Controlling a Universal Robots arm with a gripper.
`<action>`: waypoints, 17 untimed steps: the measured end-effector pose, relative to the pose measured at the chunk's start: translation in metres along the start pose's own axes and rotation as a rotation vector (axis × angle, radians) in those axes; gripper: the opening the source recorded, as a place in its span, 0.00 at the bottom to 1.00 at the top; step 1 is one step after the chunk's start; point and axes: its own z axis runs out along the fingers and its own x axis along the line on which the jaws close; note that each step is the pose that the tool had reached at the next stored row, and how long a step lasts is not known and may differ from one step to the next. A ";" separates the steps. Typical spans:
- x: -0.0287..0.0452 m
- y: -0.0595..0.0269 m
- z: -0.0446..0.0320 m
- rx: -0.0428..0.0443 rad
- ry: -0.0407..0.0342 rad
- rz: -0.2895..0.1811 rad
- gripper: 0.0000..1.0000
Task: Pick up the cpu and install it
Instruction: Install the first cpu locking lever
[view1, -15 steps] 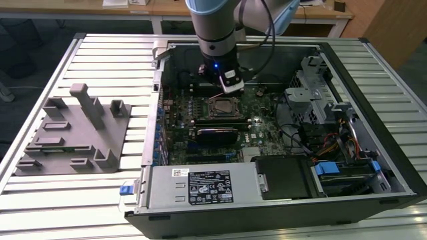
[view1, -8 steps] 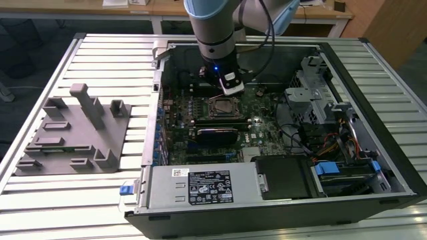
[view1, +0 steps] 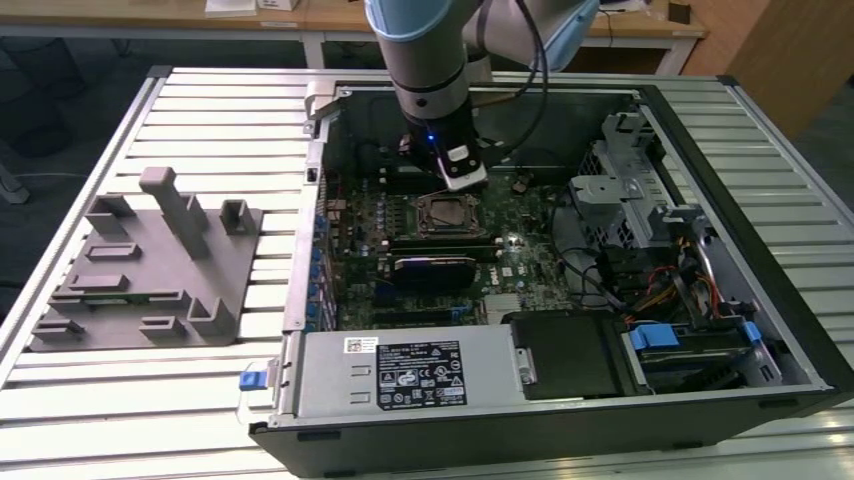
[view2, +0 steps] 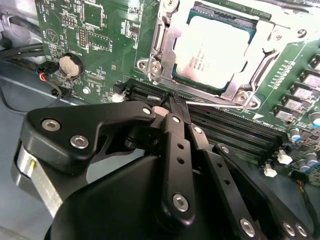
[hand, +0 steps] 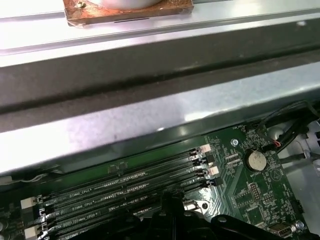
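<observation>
Printed labels, one white and one black, sit on the grey power supply at the case's near side (lettering too small to read). Fine white lettering runs along the memory slots; faint print marks the cpu.

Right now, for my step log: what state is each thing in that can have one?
cpu: seated in the socket, silvery top up.
socket frame: down around the cpu.
lever: lying low along the socket; whether it is latched, cannot tell.
gripper: shut, holding nothing, tips beside the lever.
computer case: side open.
grey tray: flat, posts upright.
</observation>
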 end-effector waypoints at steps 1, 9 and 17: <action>0.0003 0.0004 0.0004 0.0011 -0.0018 0.006 0.11; 0.0056 0.0030 0.0025 0.0028 -0.0083 0.020 0.11; 0.0069 0.0021 0.0052 0.0013 -0.0230 0.016 0.11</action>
